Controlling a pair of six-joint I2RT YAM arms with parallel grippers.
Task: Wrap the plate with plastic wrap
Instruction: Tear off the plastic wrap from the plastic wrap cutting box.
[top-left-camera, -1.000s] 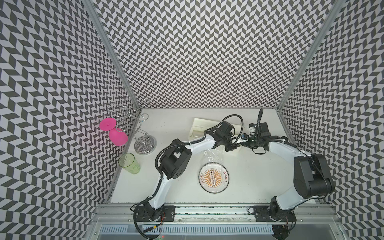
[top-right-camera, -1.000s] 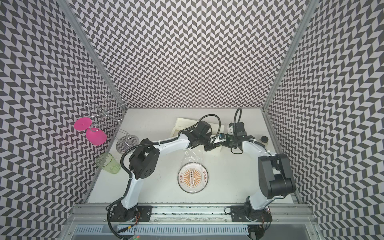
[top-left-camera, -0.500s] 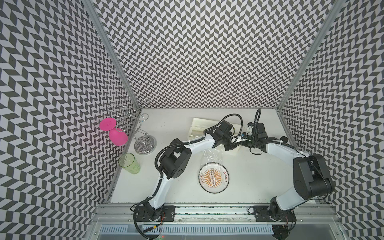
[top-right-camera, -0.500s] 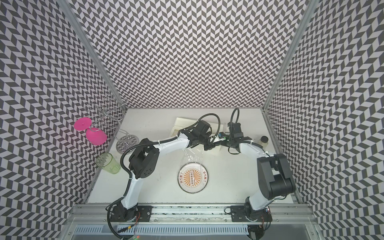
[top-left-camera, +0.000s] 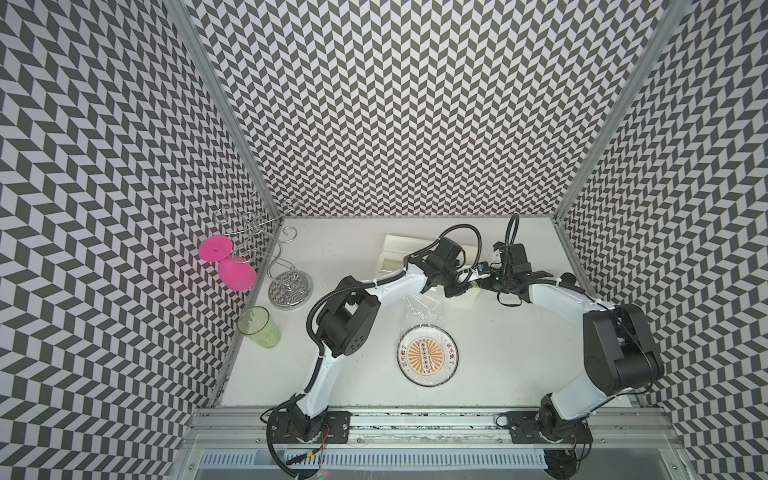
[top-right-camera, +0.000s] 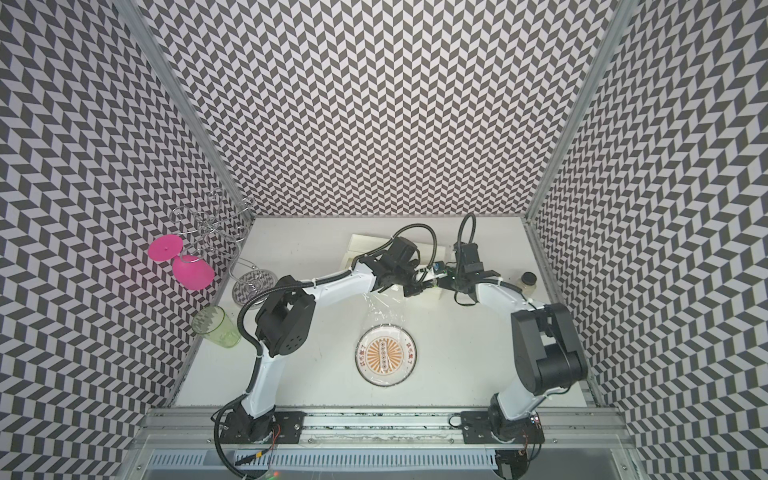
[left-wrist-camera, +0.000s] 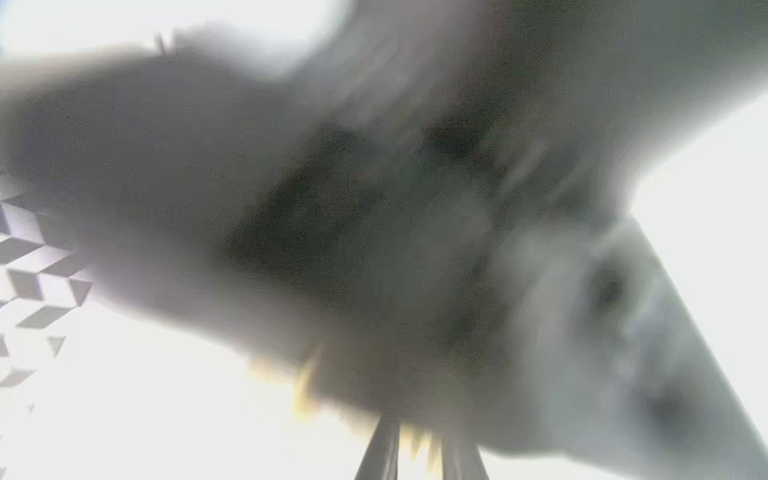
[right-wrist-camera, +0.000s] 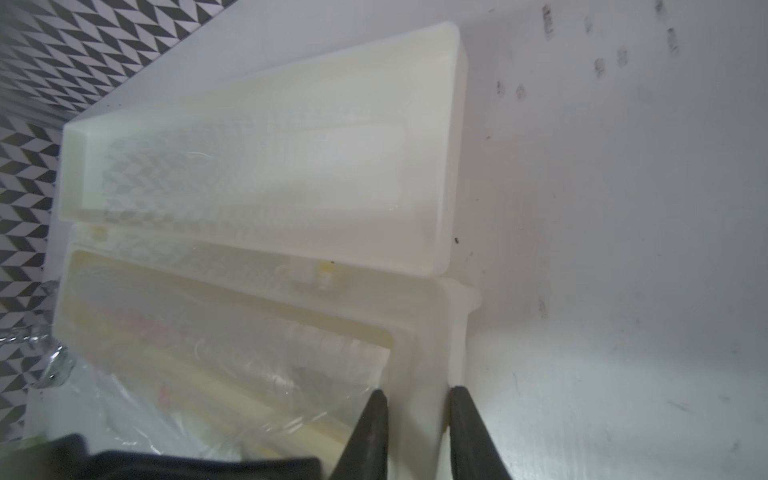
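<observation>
Your plate (top-left-camera: 426, 356) lies flat on the white table (top-left-camera: 511, 357), towards the near side and midway between the two arm bases, with its orange sunburst facing up. The plastic wrap (top-left-camera: 420, 309) runs as a crinkled sheet from the dispenser box (top-left-camera: 397, 249) towards you, and it goes on over the plate and covers it.

Both grippers are at the box, well apart from the plate. Your left gripper (top-left-camera: 459, 287) sits at the front of the box, just beside the far end of the sheet. Its wrist view is only blur, so you cannot tell whether its fingers are spread or pinching, nor whether they touch the film. Your right gripper (right-wrist-camera: 417, 436) is at the end of the box. There its fingers (right-wrist-camera: 370, 436) sit on either side of the tray's end wall, not yet closed on it. In that same wrist view the film (right-wrist-camera: 249, 395) lies crumpled just beside the inner finger.

Grey-and-white chevron walls (top-left-camera: 395, 104) close in the table on three sides.

The box lies open with its lid folded back flat, and the roll sits in the lower tray. By the left wall you have a wire stand (top-left-camera: 291, 289) hung with one pink glass (top-left-camera: 226, 262), and a green cup (top-left-camera: 258, 326) stands nearer to you. A small dark-lidded jar (top-right-camera: 528, 277) stands by the right wall.
</observation>
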